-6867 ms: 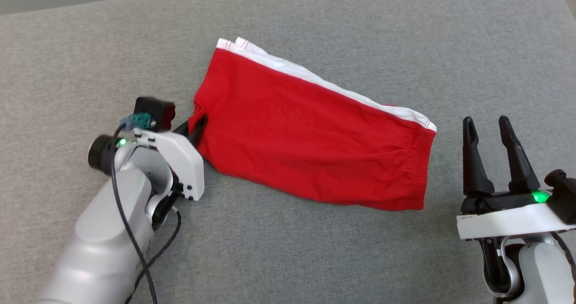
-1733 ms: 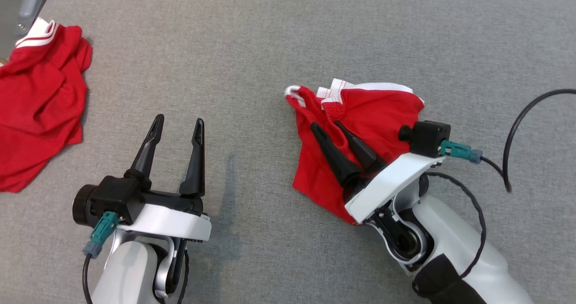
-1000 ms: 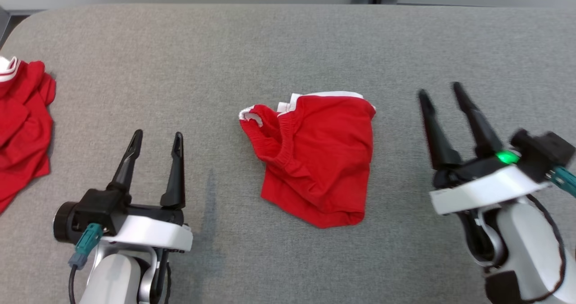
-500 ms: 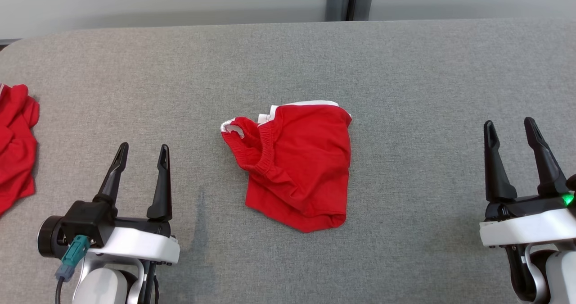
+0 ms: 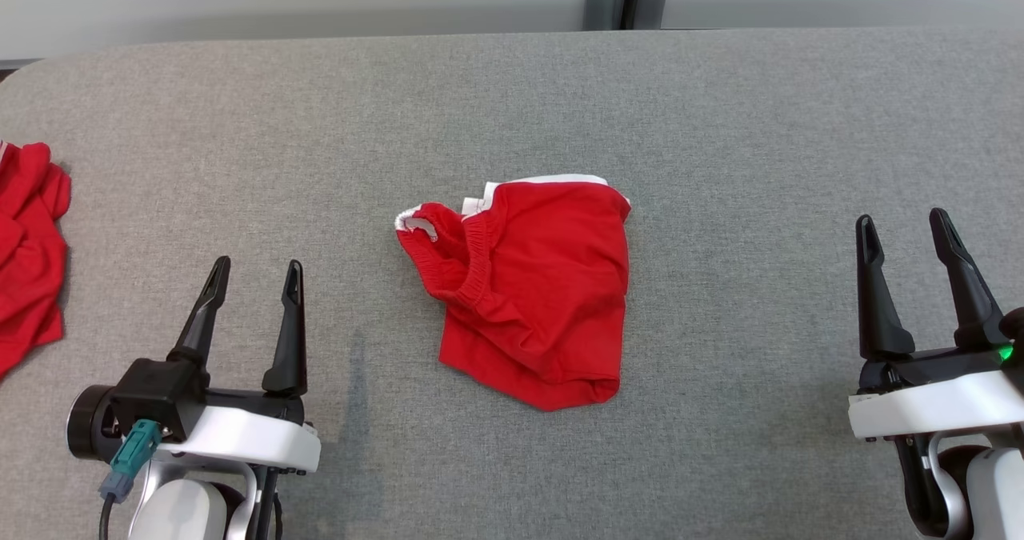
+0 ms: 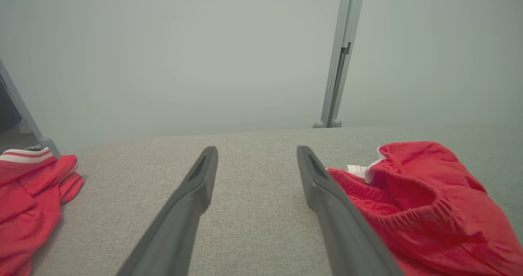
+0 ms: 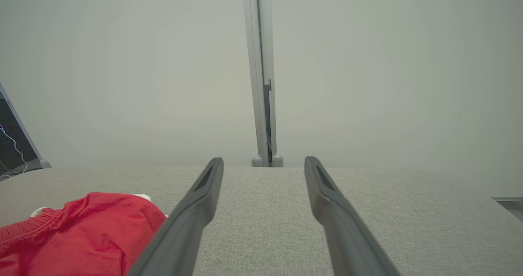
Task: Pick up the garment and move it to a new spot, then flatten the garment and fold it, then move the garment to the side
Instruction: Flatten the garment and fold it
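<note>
Garment [image 5: 536,300] after release. My left gripper [image 5: 258,262] and right gripper [image 5: 899,217] both stand open and empty by the near edge of the surface [image 5: 720,108]. The right one, over the cloth moments ago, has let go and drawn back. The garment lies rumpled but folded mid-surface, so I judge flattening and folding done and moving it to the side next. A second red cloth [image 5: 28,252] sits at the left edge. I see no container.

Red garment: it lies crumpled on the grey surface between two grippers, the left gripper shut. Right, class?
No: the head view shows the left gripper open. The red garment does lie crumpled on the grey surface between it and the right gripper.
</note>
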Controlling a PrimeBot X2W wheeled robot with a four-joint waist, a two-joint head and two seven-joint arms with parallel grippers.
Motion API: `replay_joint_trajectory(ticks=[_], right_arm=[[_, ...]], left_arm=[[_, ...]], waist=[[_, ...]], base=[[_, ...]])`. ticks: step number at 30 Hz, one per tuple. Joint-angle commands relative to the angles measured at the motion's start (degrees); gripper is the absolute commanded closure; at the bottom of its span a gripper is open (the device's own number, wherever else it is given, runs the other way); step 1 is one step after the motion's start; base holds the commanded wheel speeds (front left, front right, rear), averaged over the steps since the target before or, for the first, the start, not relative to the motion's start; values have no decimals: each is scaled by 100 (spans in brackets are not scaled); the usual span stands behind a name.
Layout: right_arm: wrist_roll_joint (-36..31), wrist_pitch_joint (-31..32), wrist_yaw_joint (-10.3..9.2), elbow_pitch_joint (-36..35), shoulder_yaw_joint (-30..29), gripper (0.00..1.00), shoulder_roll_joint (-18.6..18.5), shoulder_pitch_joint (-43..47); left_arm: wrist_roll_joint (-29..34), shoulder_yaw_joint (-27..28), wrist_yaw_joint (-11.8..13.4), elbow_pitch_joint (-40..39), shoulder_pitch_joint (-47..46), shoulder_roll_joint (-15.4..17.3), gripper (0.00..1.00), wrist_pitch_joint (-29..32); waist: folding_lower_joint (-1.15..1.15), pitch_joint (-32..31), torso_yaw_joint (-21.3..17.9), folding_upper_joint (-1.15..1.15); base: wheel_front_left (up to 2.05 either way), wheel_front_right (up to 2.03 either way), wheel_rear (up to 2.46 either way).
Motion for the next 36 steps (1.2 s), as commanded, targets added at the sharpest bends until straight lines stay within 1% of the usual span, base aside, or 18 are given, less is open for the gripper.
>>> replay_joint_trajectory(ticks=[1, 4, 5, 7, 11, 15, 22, 23, 24, 26, 30, 34, 36], right_arm=[[-30, 20, 11, -2, -18, 0, -21, -18], [-69, 35, 11, 6, -73, 0, -22, -50], [-65, 60, 11, 25, -98, 12, -18, -63], [-114, 103, 11, 74, -119, 100, -16, -103], [-178, 163, 11, 244, 74, 100, -53, -281], [-197, 142, 11, 591, 556, 100, -22, -604], [-52, -62, 11, 1662, 1637, 100, 88, -1346], [3, -115, 11, 1812, 1756, 100, 100, -1449], [3, -115, 11, 1812, 1756, 100, 100, -1449], [60, -192, 11, 2148, 1994, 100, 111, -1655], [408, -325, 11, 2719, 2489, 100, 116, -2034], [785, -438, 11, 3128, 2993, 100, 112, -2345], [969, -469, 11, 3311, 3217, 100, 112, -2475]], left_arm=[[-28, -1, 31, -23, -106, 17, 0, -28], [-33, -23, 24, -31, -150, 18, 0, -37], [-35, -30, 18, -32, -165, 18, 0, -41], [-35, -56, 10, -27, -177, 9, 0, -46], [-50, -101, -5, -8, -292, -28, 0, -75], [-73, -134, -21, 37, -346, -60, 0, -124], [-87, -213, -66, 160, -494, -160, 0, -191], [-90, -220, -76, 177, -517, -174, 0, -194], [-90, -220, -76, 177, -517, -174, 0, -194], [-96, -228, -95, 204, -519, -192, 0, -219], [-87, -270, -114, 262, -594, -228, 0, -246], [-69, -309, -164, 326, -629, -257, 0, -254], [-59, -317, -150, 358, -645, -273, 0, -263]], waist=[[0, 6, 8, 0], [0, 40, 55, 0], [0, 54, 81, 0], [0, 86, 142, 0], [0, 173, 276, 0], [0, 264, 403, 0], [0, 406, 620, 0], [0, 422, 650, 0], [0, 422, 650, 0], [0, 450, 698, 0], [0, 507, 811, 0], [0, 543, 903, 0], [0, 553, 936, 0]], base=[[0, 0, 0], [0, 0, 0], [0, 0, 0], [0, 0, 0], [0, 0, 0], [0, 0, 0], [0, 0, 0], [0, 0, 0], [0, 0, 0], [0, 0, 0], [0, 0, 0], [0, 0, 0], [0, 0, 0]])
